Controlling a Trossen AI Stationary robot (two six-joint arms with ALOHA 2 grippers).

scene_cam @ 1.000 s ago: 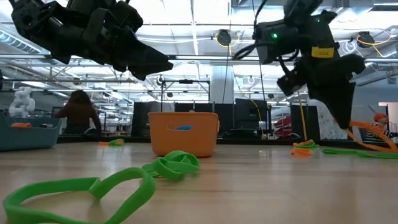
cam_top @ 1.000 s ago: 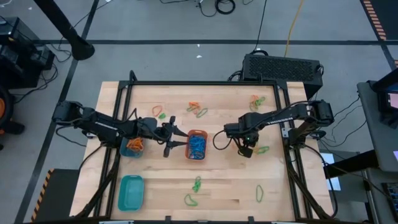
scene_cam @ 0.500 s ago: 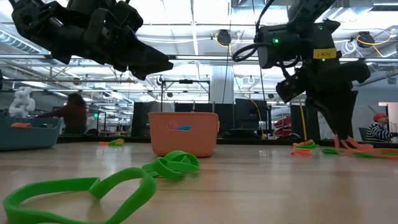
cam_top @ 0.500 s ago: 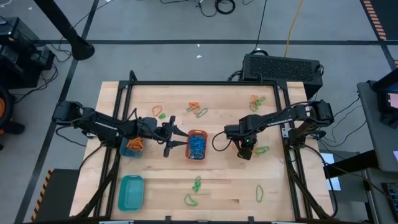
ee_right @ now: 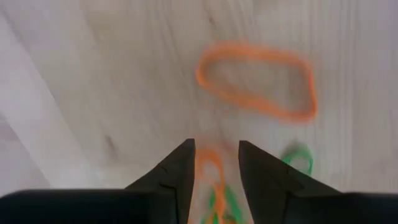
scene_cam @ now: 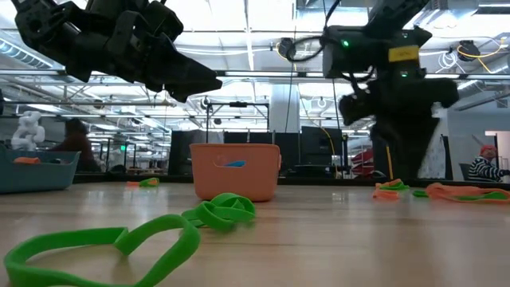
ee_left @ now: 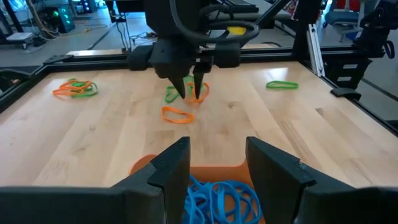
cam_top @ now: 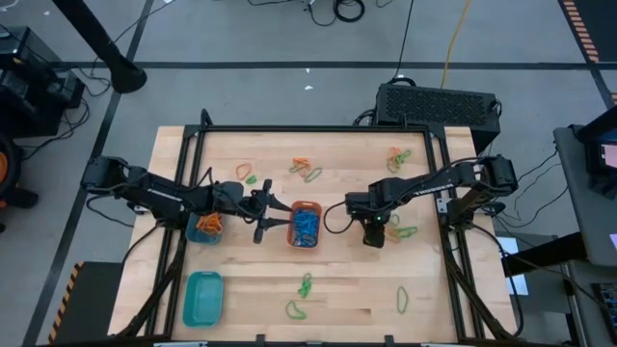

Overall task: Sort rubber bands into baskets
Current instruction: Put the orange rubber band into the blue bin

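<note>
The right gripper (cam_top: 371,237) points straight down at the table (cam_top: 347,289), right of the middle, its fingers (ee_right: 180,174) parted a little with nothing held between them. Under its tips lies a small tangle of orange and green bands (ee_left: 186,92), and just beside that an orange band (ee_right: 256,79) lies flat on the wood as an open loop. The left gripper (cam_top: 272,214) hangs above the table's middle, level with the orange basket (cam_top: 306,224) and just to its left, fingers spread and empty; that basket holds a heap of blue bands (ee_left: 217,198). A small rectangular basket (cam_top: 205,227) under the left arm, nearer the left edge, holds orange bands, and the teal basket (cam_top: 202,297) sits by the near left corner. Loose bands are scattered elsewhere: an orange and green cluster (cam_top: 306,169) toward the far edge, another (cam_top: 396,156) near the far right corner, green bands (cam_top: 302,285) close to the near edge, and a green band (cam_top: 403,299) toward the near right corner.
</note>
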